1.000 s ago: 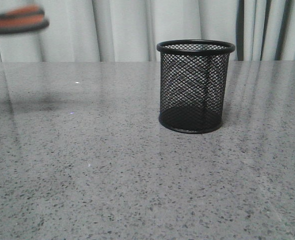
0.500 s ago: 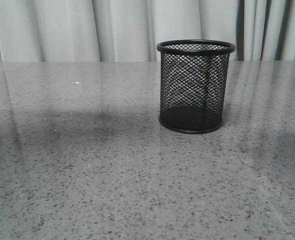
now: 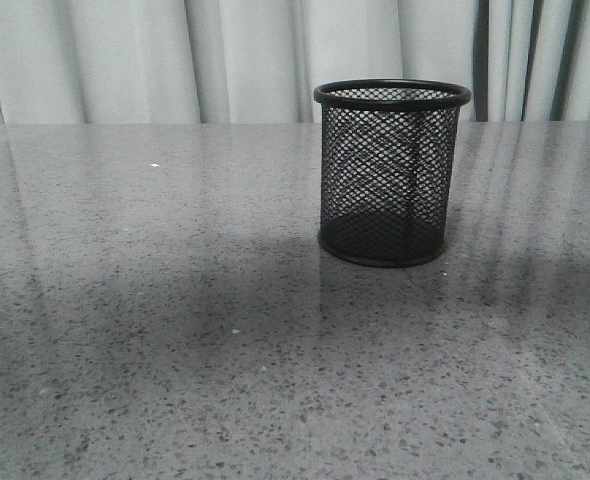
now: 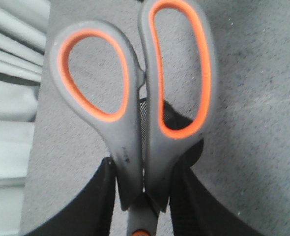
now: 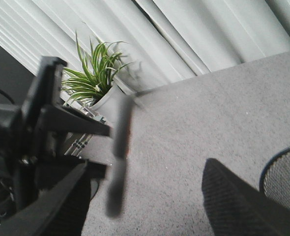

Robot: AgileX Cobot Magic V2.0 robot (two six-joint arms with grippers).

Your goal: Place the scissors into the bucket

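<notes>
The scissors (image 4: pixel 135 113), with grey handle loops lined in orange and a dark slim blade, are held off the counter in the left gripper (image 4: pixel 142 196); its black ribbed jaws are clenched on the handle shanks just below the loops, one on each side. In the right wrist view the same scissors (image 5: pixel 119 157) show edge-on and blurred, a dark strip hanging in the air over the speckled grey stone counter (image 5: pixel 194 132), carried by the black frame of the left arm (image 5: pixel 37 132).

The small black wire-mesh cylindrical bucket (image 3: pixel 388 175) stands upright on the counter right of centre in the front view; through the mesh only its solid black base shows, with nothing inside. Part of its mesh wall is visible behind the handles in the left wrist view.

The right gripper (image 5: pixel 150 206) hangs above the counter near the bucket's rim (image 5: pixel 282 172), its two black fingers (image 5: pixel 233 201) spread wide and released, holding nothing.

A green potted plant (image 5: pixel 98 81) stands before pale curtains (image 3: pixel 235 60).
</notes>
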